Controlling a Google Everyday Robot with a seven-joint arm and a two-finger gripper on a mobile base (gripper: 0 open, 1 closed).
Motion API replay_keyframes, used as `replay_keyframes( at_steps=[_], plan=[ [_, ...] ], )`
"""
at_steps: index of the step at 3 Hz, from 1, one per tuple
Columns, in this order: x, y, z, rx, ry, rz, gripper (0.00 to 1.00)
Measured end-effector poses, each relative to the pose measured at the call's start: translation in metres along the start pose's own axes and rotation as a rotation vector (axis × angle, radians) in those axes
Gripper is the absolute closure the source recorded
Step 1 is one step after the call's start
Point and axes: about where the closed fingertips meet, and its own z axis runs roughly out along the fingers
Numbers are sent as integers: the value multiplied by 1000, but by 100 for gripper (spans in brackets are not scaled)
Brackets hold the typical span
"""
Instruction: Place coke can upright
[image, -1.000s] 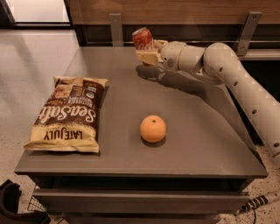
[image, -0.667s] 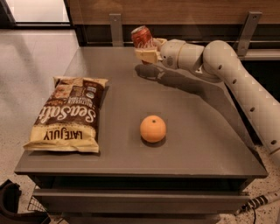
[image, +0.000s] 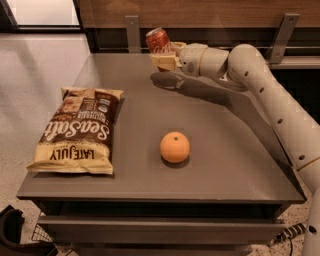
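Red aluminium with white script and a silver rim: the small coke can is up at the far edge of the grey desk, well beyond the round orange fruit and a touch to its left as I stand. It is not on the surface. The robot's cream two-finger tool is clamped around its lower end, and the shadow on the desk beneath suggests the can hangs clear of the top.

Compared with a second ago, very little has shifted. The coke can sits a shade higher and a shade further left, along with the jointed cream arm, which reaches in from behind and right of the orange. The grip looks the same and so does the lean. I take that to mean the placing has not really begun, and the can is being carried or steadied before it goes down.

Its long axis is nearly vertical but not quite. The silver top points up and tips away from the arm, and the base is down in the tool. That lean will need taking out before the base meets the desk.

The brown crinkled chip bag lies flat, left of the orange.
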Motion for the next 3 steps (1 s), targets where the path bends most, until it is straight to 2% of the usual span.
replay_keyframes(
  at_steps=[3],
  plan=[
    [-2, -1, -21, 40, 16, -8, 100]
  ],
)
